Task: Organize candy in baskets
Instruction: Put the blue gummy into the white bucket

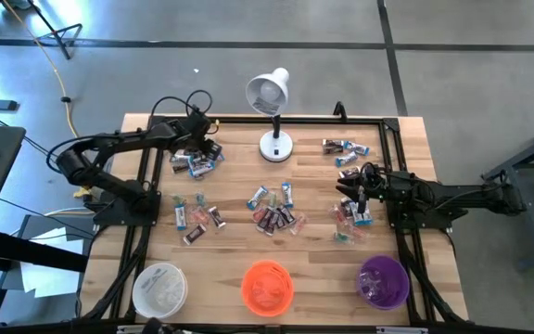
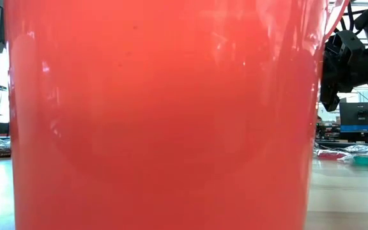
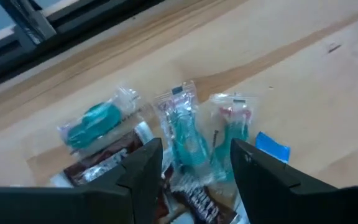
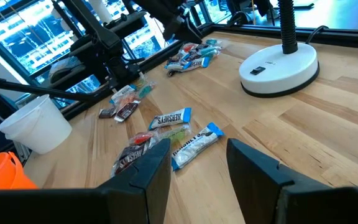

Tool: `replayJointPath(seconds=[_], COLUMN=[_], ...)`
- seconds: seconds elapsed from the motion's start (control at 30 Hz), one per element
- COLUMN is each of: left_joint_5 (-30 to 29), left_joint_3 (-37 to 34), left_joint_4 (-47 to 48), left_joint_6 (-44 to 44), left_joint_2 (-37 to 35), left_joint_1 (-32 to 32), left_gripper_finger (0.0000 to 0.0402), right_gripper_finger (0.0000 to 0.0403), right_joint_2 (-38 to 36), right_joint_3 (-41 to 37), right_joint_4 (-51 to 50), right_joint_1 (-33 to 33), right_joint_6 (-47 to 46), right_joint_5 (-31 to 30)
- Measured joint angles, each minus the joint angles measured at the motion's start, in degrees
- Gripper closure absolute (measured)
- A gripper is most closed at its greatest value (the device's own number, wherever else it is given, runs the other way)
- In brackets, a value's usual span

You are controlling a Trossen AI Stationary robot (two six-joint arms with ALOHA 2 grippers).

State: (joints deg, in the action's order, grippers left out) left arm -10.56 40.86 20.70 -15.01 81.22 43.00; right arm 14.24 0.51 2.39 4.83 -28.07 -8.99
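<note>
Left gripper [image 3: 191, 165] hovers with fingers spread over a candy pile [image 1: 196, 163] near the table's [image 1: 248, 255] back-left corner — right gripper [image 4: 197, 165] spread too, empty

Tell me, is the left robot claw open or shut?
Open. In its wrist view the left gripper shows a clear gap between its two fingers, hovering over a pile of wrapped candies and gripping none of them.

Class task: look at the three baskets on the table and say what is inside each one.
From above, the white basket, orange basket and purple basket show no clear candy; glare hides parts of their floors.
</note>
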Motion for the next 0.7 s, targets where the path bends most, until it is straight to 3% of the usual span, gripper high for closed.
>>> replayJointPath(seconds=[0.3, 0.7], left_joint_5=[-2.4, -4.5], left_joint_3=[2.0, 6.2], left_joint_4=[-0.8, 6.4], left_joint_6=[-2.8, -5.7], left_joint_2=[3.7, 6.9], left_joint_1=[-0.8, -1.1], left_gripper_finger=[0.0222, 0.0222], right_gripper_finger=[0.0251, 0.0251], right_joint_2=[0.0, 0.0], right_joint_3=[0.0, 0.0], right_joint_4=[0.0, 0.0], right_joint_1=[0.0, 0.0], right_joint_6=[0.0, 0.0], right_joint_5=[0.0, 0.0])
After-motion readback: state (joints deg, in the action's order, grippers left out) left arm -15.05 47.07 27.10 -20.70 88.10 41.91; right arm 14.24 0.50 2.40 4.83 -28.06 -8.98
